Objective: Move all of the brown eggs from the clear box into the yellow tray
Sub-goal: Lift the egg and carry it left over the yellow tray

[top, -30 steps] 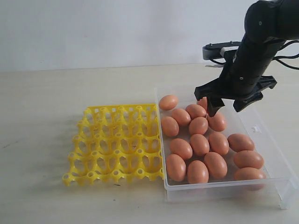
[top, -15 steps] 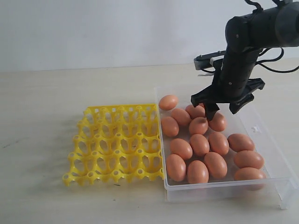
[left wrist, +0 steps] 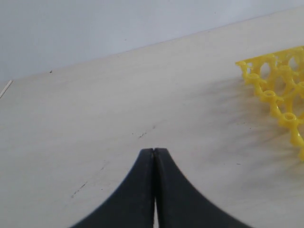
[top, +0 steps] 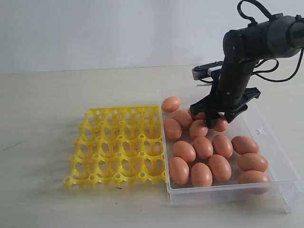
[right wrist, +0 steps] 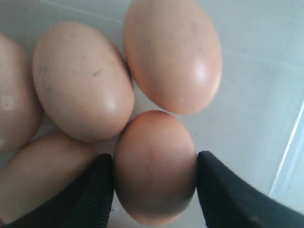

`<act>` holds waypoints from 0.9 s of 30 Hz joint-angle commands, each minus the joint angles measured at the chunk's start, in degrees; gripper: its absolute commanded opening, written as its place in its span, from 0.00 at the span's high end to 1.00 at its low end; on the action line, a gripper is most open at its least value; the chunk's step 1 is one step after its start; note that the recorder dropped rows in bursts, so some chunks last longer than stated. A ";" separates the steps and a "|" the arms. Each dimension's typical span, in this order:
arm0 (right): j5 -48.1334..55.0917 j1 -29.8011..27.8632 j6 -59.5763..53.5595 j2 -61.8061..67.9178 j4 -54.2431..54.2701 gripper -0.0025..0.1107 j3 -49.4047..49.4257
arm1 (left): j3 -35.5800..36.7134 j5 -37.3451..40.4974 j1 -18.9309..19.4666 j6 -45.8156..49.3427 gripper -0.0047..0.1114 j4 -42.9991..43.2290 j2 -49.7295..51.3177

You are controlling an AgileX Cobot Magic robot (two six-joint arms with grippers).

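Observation:
Several brown eggs (top: 203, 147) lie in the clear box (top: 268, 142), to the right of the yellow tray (top: 118, 142), whose cups hold nothing. My right gripper (top: 216, 118) is down among the back eggs in the box. In the right wrist view its two fingers press on opposite sides of one brown egg (right wrist: 154, 166) that lies on the box floor against its neighbours (right wrist: 83, 80). My left gripper (left wrist: 154, 151) is shut on nothing over bare table, with a corner of the yellow tray (left wrist: 278, 95) off to one side.
One egg (top: 171, 103) sits at the box's back left corner, close to the tray. The box wall (right wrist: 287, 156) runs close beside the right gripper. The left arm is outside the exterior view.
The right arm has swung left and lowered into the box. Its fingers have narrowed from wide open onto an egg. The tray has not moved, but eggs beside the gripper have shifted slightly left.

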 commanded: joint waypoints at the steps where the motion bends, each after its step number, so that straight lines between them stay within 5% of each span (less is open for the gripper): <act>1: -0.77 0.05 -4.20 1.62 1.53 0.51 -0.51 | -0.20 -0.43 -0.04 -0.02 0.96 -0.18 -0.32; 3: -0.77 0.05 -4.20 2.44 1.42 0.54 -0.51 | -0.20 -0.43 -0.04 -0.02 0.96 -0.18 -0.32; 6: -1.35 0.05 -4.20 1.34 1.42 0.96 -0.51 | -0.20 -0.43 -0.04 -0.02 0.96 -0.18 -0.32; 7: -1.76 0.05 -4.20 0.59 1.53 0.98 -0.51 | -0.20 -0.43 -0.04 -0.02 0.96 -0.18 -0.32; 12: -10.33 2.19 -6.26 -10.38 5.00 0.98 -0.51 | -0.20 -0.43 -0.04 -0.02 0.96 -0.18 -0.32; 15: -22.99 7.32 -17.18 -14.75 15.17 0.98 -0.51 | -0.20 -0.43 -0.04 -0.02 0.96 -0.18 -0.32; 19: -35.33 13.46 -24.13 -13.00 22.05 0.98 -0.51 | -0.20 -0.43 -0.04 -0.02 0.96 -0.18 -0.32; 27: -50.31 22.30 -20.38 -5.01 18.29 0.98 -0.51 | -0.20 -0.43 -0.04 -0.02 0.96 -0.18 -0.32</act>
